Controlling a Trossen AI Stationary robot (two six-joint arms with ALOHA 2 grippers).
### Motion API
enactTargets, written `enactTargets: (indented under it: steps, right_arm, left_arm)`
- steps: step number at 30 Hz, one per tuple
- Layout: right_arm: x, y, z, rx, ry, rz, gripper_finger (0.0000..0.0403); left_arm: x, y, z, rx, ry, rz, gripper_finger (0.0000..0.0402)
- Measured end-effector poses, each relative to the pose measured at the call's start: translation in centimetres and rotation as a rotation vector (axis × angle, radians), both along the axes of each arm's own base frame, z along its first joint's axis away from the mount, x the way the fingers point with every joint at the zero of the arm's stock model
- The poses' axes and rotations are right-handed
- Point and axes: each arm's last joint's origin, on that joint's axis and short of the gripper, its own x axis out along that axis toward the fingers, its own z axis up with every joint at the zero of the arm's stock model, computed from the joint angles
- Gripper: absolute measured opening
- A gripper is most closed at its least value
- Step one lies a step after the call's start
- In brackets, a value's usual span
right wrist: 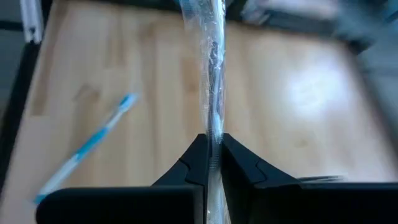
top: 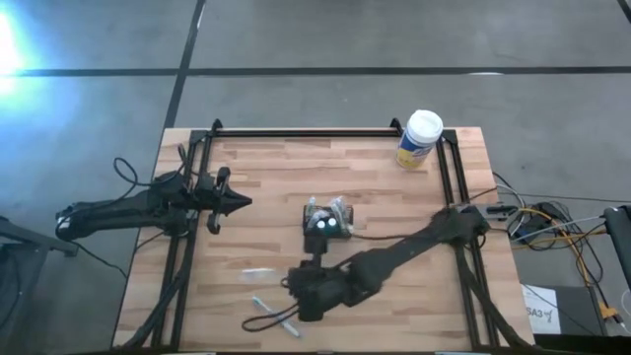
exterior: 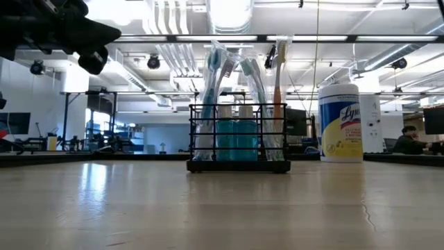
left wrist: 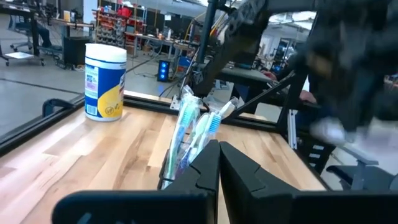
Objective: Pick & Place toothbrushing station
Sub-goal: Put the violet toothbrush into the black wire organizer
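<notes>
Toothbrushing station (top: 326,221) just beyond right gripper (top: 317,248)

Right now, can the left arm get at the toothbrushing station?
Probably yes. The left end effector, shut and empty, points at the toothbrushing station across bare table; the right end effector, shut on a wrapped toothbrush, sits at another side.

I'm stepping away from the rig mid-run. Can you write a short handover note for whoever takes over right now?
Right gripper: shut on a plastic-wrapped toothbrush, near the table's front.
Left gripper: shut, empty, waiting at the table's left side.
Toothbrushing station: upright mid-table, already holding several toothbrushes.
Loose blue toothbrush lies on the table near the right gripper; yellow canister stands at the back right.
Left: place the held toothbrush, then probably the loose one.
</notes>
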Motion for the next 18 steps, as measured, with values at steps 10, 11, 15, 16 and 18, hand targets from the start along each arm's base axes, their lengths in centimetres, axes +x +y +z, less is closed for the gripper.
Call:
enactTargets:
  steps: [10, 11, 15, 16, 18]
  right_arm:
    - [-8.3, -2.1, 5.4, -0.121, -0.173, 0.008, 0.0018]
    - [-9.1, -2.3, 5.2, -0.119, -0.195, 0.021, 0.0018]
    - [-12.0, -3.7, 3.9, -0.074, -0.304, 0.09, 0.0018]
    - [-12.5, -4.1, 3.4, -0.057, -0.338, 0.123, 0.0018]
    - [-13.3, -4.8, 2.0, -0.024, -0.418, 0.194, 0.0018]
  left_arm:
    - [0.0, 0.0, -0.1, 0.038, 0.009, -0.002, 0.0014]
    - [0.0, 0.0, -0.1, 0.047, 0.009, -0.002, 0.0014]
    - [0.0, 0.0, -0.1, 0.069, 0.009, 0.006, 0.0014]
    - [0.0, 0.0, -0.1, 0.075, 0.009, 0.009, 0.0014]
    - [0.0, 0.1, -0.2, 0.094, 0.012, 0.012, 0.0014]
